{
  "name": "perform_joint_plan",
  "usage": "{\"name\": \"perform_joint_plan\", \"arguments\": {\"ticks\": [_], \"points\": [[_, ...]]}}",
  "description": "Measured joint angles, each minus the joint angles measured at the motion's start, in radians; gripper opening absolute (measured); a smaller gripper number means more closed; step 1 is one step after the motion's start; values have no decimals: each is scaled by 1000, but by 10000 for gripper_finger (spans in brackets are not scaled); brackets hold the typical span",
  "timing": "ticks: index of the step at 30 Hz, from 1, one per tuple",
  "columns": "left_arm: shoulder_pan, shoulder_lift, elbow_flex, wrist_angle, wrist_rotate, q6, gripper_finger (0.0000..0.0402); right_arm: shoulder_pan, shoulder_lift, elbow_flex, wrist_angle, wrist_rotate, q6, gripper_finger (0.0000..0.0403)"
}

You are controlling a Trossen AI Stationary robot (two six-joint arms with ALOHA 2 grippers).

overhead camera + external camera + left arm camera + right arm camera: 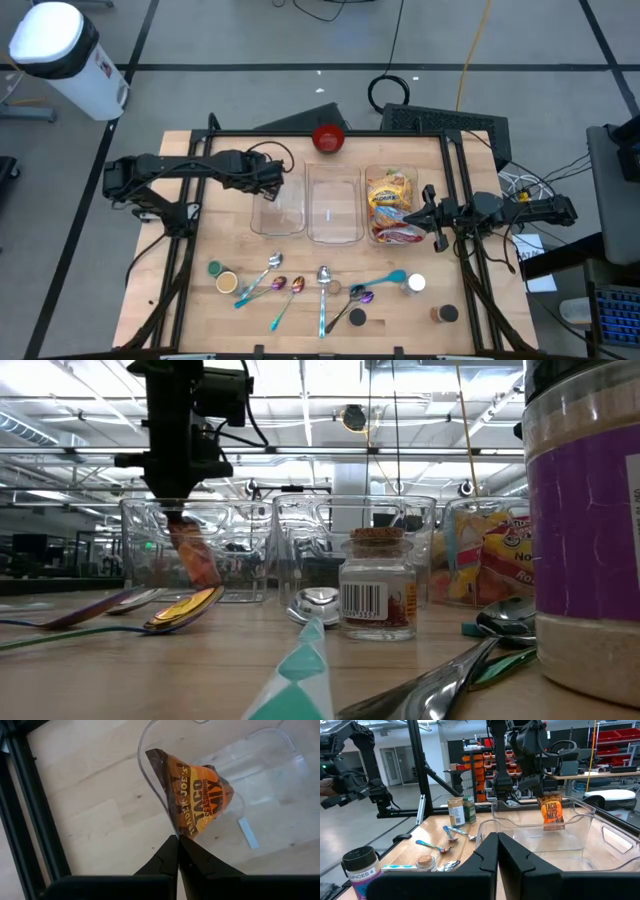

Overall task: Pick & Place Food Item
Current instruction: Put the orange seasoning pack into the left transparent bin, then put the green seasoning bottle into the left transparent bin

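Above the wooden surface, keep your left claw pinching the orange taco seasoning packet until it sits inside the clear plastic bin.

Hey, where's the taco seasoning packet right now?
The taco seasoning packet hangs from the left gripper, pinched by its edge over the leftmost clear container; in the high view that is left of centre, beside the other two clear bins.

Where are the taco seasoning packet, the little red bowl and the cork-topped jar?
taco seasoning packet point(202, 802): left wrist view, on its orange front.
red bowl point(328, 138): high view, on its inside.
cork-topped jar point(377, 598): low view, on its barcode label.
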Motion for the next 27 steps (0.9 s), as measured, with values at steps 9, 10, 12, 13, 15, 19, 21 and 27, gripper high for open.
{"name": "perform_joint_plan", "arguments": {"ticks": [9,10,12,13,15,19,21,27], "points": [[0,0,0,49,-5,23,22,0,0,0,0,0,0,0],[0,0,0,49,-8,23,26,0,0,0,0,0,0,0],[0,0,0,50,-12,23,39,0,0,0,0,0,0,0],[0,0,0,49,-12,23,47,0,0,0,0,0,0,0],[0,0,0,50,-13,23,67,0,0,0,0,0,0,0],[0,0,0,50,-13,23,111,0,0,0,0,0,0,0],[0,0,0,49,-10,31,132,0,0,0,0,0,0,0],[-2,-9,47,21,111,106,173,0,0,0,0,0,0,0]]}}
